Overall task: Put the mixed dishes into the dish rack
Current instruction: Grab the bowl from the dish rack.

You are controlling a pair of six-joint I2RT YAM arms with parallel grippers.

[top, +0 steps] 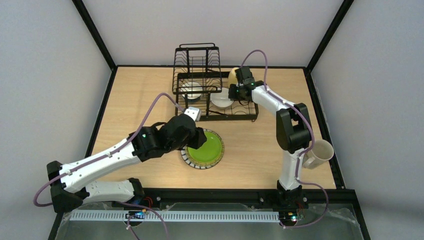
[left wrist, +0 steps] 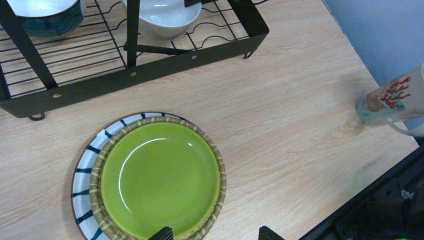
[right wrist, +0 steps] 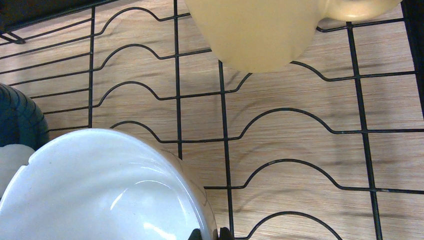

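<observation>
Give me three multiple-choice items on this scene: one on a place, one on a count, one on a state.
1. Where does the green plate lie relative to the dish rack?
A. in its raised tier
B. flat on the table, in front of it
C. upright in its slots

2. How many bowls sit in the dish rack?
A. one
B. two
C. three

3. The left tool is:
A. shut on the green plate
B. shut on a mug
C. wide open, holding nothing

Answers:
1 B: the green plate rests on a blue-and-white plate on the table, outside the wire frame.
2 B: only the white bowl and the blue bowl are in it.
3 C: its fingers stand far apart above the green plate's near edge.
</observation>
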